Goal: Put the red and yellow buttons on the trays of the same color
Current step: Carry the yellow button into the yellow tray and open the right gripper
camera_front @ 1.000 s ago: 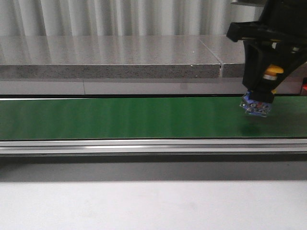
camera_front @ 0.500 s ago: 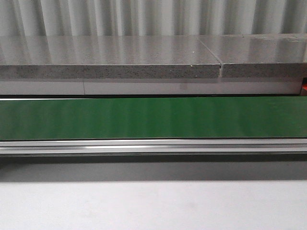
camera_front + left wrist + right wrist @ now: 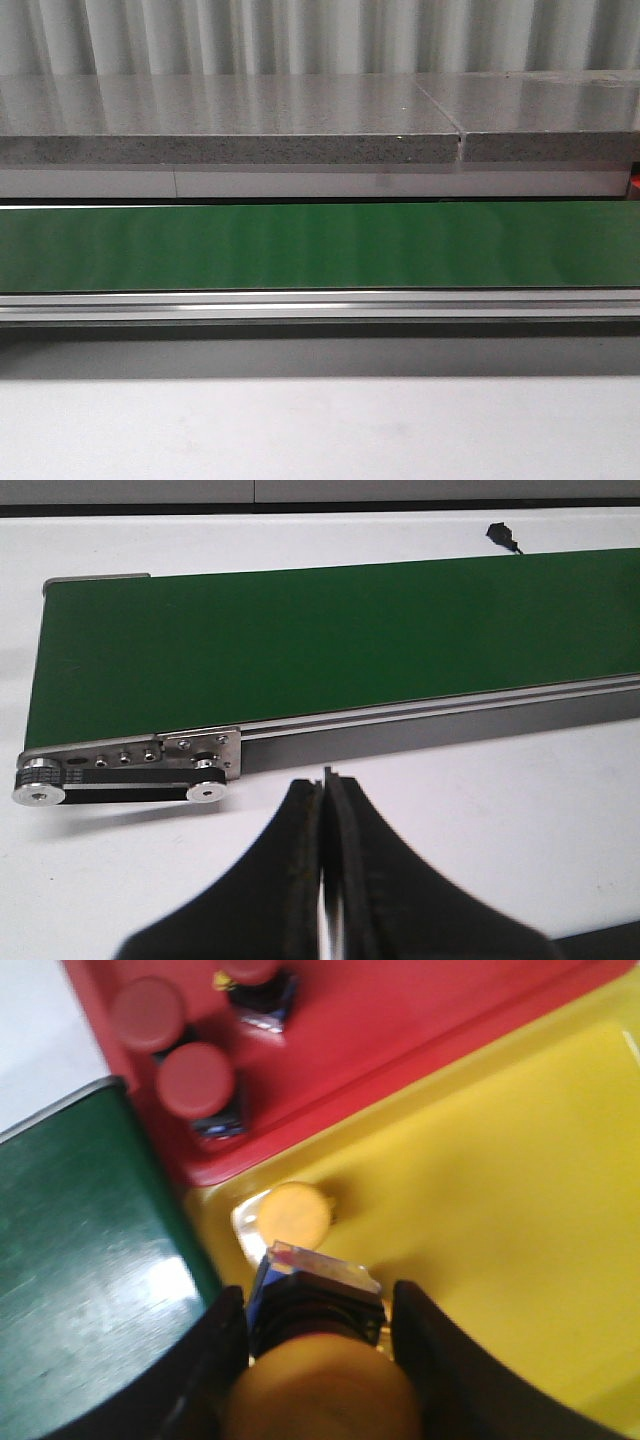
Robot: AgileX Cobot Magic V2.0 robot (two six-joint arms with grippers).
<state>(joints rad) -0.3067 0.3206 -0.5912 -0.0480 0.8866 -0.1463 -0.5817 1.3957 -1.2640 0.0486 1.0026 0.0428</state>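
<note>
While the front view shows only bare belt and no arm, the wrist views carry the scene.
Right pincer: the black right gripper (image 3: 318, 1360) is clenched on a yellow round-capped push button with a blue-and-silver base (image 3: 318, 1385), cap toward the camera and base pointing down at the tray, so it looks ready to be set down base first.
Held button's place: over the yellow plastic tray (image 3: 500, 1220), near the corner that meets the belt end and the red tray; I judge this the placing step, and the colour matches.
Neighbour below: a second yellow-capped button (image 3: 294, 1214) already lies in that same corner, just beyond the held base; dropping straight down risks landing on it, so a spot further toward the tray's middle seems safer.
Red tray: the red plastic tray (image 3: 400, 1030) borders the yellow one and holds three red-capped buttons (image 3: 195, 1080) near its belt-side edge.
Belt: the green conveyor belt (image 3: 330, 640) carries no button in any view.
Left pincer: the black left gripper (image 3: 324, 810) has its fingers pressed together on nothing, hanging over the white table (image 3: 500, 820) beside the belt's roller end.
</note>
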